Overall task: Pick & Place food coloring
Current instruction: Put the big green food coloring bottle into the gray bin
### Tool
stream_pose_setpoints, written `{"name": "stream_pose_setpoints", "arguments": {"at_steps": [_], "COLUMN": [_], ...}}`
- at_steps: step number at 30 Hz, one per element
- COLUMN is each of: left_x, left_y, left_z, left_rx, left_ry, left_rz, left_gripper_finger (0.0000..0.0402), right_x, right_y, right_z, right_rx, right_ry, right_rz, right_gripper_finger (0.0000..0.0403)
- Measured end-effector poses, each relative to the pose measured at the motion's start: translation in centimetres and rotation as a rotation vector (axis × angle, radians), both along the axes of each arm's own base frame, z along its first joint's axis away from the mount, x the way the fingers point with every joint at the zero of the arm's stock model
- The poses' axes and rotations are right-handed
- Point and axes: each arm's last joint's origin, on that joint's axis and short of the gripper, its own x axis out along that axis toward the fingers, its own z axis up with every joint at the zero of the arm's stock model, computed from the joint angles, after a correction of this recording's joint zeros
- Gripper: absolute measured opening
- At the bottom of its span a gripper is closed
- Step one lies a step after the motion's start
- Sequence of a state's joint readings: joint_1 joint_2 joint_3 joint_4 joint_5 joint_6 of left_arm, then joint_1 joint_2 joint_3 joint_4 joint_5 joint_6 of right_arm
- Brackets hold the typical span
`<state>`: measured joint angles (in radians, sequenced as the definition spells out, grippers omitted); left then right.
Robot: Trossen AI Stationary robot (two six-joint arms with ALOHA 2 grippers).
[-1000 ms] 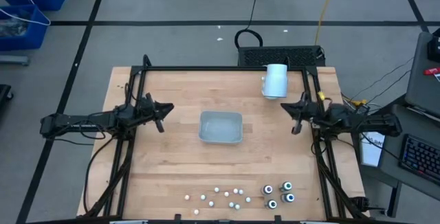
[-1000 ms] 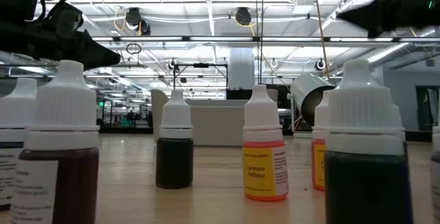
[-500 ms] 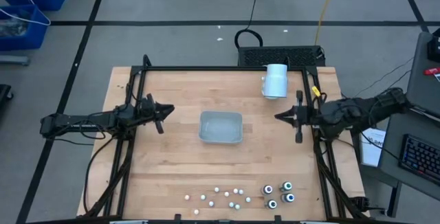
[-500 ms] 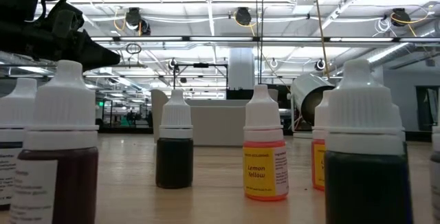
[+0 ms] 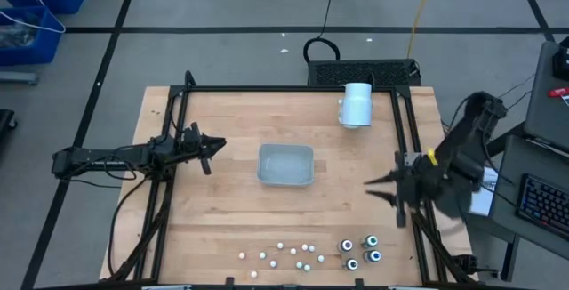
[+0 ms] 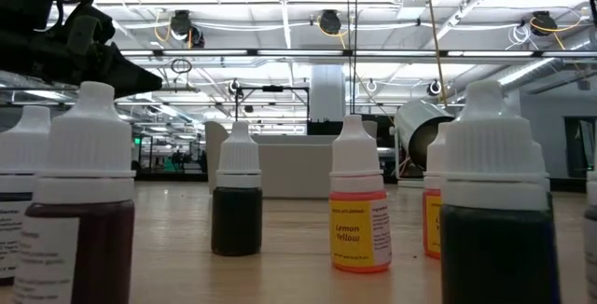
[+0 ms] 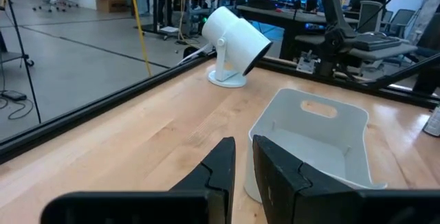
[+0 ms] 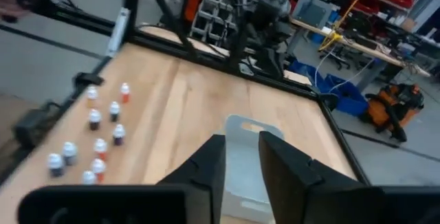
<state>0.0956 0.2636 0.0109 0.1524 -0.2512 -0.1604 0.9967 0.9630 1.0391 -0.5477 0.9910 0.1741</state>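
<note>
Food coloring (image 5: 311,254) sat along table (image 5: 222,201) near edge, untouched. Label "Lemon Yellow" legible only in low view. Tray (image 5: 285,165) mid-table. Right gripper (image 5: 384,189) hovered past tray, parted, empty. Left gripper (image 5: 216,144) waited left, gap narrow, empty.

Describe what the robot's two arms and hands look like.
Both arms are black, slim and jointed. The left arm ends in a black hand with two tapered fingers. The right arm has a yellow mark near its wrist; its hand looks the same.
</note>
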Motion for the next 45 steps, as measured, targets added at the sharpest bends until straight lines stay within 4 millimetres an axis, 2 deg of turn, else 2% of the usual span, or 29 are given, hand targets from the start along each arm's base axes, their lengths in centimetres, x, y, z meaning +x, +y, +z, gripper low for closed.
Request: {"name": "stream_pose_setpoints", "arguments": {"at_steps": [10,16,23,33,45], "left_x": [0.0,0.0,0.0,0.0,0.0], "left_y": [0.0,0.0,0.0,0.0,0.0], "left_z": [0.2,0.4,0.4,0.6,0.6], "left_rx": [0.002,0.017,0.052,0.079,0.079], "left_ry": [-0.016,-0.036,-0.029,-0.033,-0.032], "left_rz": [0.001,0.001,-0.001,-0.003,-0.004], "left_gripper_finger": [0.0058,0.0058,0.0058,0.0058,0.0058], "right_x": [-1.8,-1.9,-2.5,-4.4,-4.6], "right_y": [6.1,8.1,7.4,6.6,6.4], "right_z": [-3.8,-6.3,-9.1,-13.3,-16.2], "right_rx": [0.159,0.164,0.197,0.329,0.426], "right_ry": [0.123,0.179,0.253,0.257,0.236], "right_rz": [0.102,0.070,-0.079,-0.089,-0.049], "right_gripper_finger": [0.0151,0.0181,0.0195,0.0208,0.0204]}}
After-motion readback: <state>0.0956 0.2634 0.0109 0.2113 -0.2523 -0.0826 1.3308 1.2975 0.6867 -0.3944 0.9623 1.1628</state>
